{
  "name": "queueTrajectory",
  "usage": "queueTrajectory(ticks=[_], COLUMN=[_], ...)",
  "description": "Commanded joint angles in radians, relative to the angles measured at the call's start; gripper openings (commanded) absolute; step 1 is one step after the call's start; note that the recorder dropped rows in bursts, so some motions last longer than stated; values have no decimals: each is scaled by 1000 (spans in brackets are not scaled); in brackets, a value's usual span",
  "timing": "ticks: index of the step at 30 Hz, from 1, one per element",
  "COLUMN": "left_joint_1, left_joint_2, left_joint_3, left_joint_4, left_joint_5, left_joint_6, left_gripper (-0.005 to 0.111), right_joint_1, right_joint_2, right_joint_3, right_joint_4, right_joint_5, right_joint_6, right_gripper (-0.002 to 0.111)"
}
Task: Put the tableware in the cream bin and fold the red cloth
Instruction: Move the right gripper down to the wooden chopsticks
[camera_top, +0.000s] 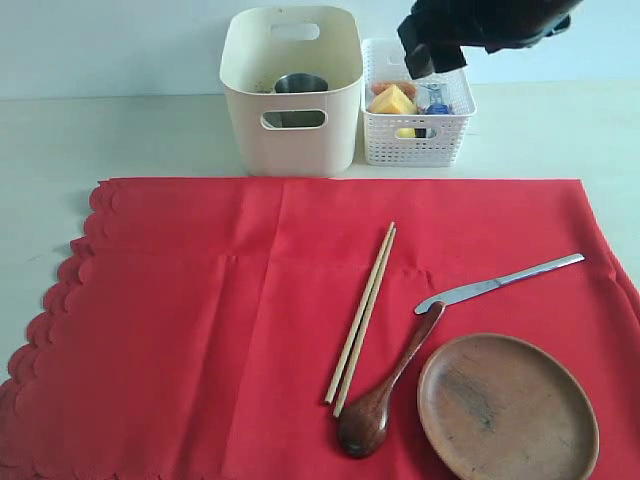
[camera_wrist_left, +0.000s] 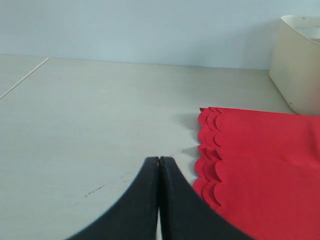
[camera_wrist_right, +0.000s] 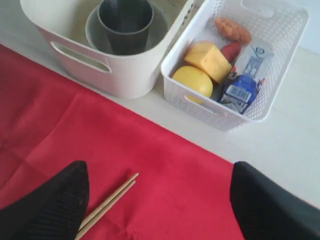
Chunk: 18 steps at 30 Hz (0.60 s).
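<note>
Fingers (camera_wrist_right: 50, 205) of right arm (camera_top: 480, 25) spread wide, hanging raised beside lattice basket (camera_top: 415, 140).

**Bright red cloth, cream bin, brown woods**

The red cloth (camera_top: 200, 330) is plain bright red. The cream bin (camera_top: 250, 140) is unpatterned cream; the steel cup (camera_top: 300, 84) is dark grey and the bowl (camera_wrist_right: 92, 30) whitish. The basket (camera_top: 415, 148) is white lattice, with yellow, orange and red food and a blue-and-white carton (camera_wrist_right: 245, 85). The chopsticks (camera_top: 361, 312) are pale tan, the spoon (camera_top: 385, 395) is dark reddish brown, the plate (camera_top: 507, 408) is streaky brown and the knife (camera_top: 500, 282) is silver. The counter (camera_top: 120, 130) is off-white. The left hand (camera_wrist_left: 159, 162) and the right hand (camera_wrist_right: 159, 172) are black.
</note>
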Motion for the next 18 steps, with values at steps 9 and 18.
queueTrajectory(ticks=[9,18], left_joint_1=[-6,-6], left_joint_2=[-6,-6], left_joint_3=[4,4], left_joint_4=[-2,-2], left_joint_5=[-4,-4], left_joint_6=[-5,-5], left_gripper=[1,1], right_joint_1=[26,164], right_joint_2=[28,202], right_joint_3=[208,241], right_joint_4=[334,159], right_joint_5=[54,-50], right_joint_6=[-265,-80], right_gripper=[75,75])
